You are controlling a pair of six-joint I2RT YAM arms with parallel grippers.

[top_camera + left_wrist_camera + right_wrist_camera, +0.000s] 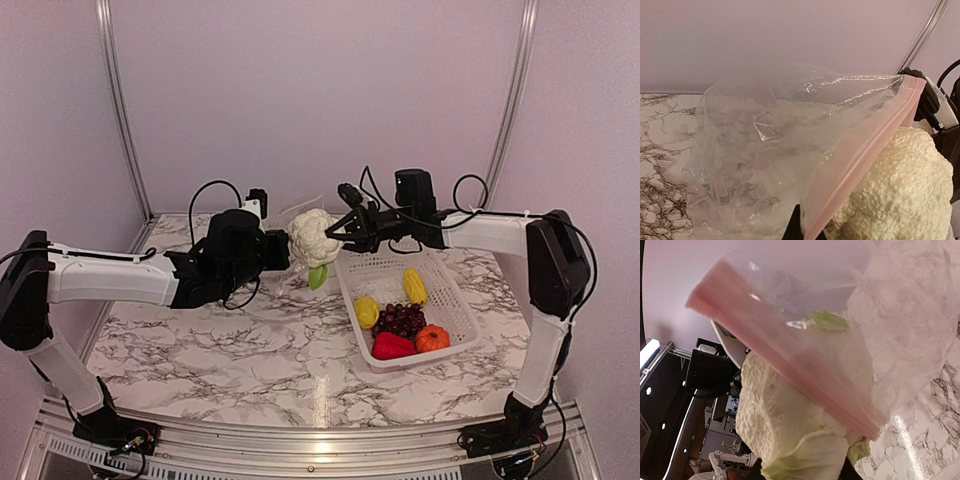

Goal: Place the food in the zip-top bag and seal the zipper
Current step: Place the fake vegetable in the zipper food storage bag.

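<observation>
Cauliflower [312, 237] hangs above the surface [200, 350], pinched in the right claw [345, 232], just beside the left claw [283, 250]. Left wrist — left claw pinches the zip-top bag [765, 150], its pink zipper [865, 150] touching the cauliflower. Right wrist — zipper lies across the cauliflower.

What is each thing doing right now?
zip-top bag: lifted, pinched by the left gripper
zipper: looks open, not sealed
cauliflower: in the air, gripped by the right gripper, at the bag's mouth
basket: on the table, part full
grapes, red pepper, orange fruit, two yellow pieces: lying in the basket
</observation>
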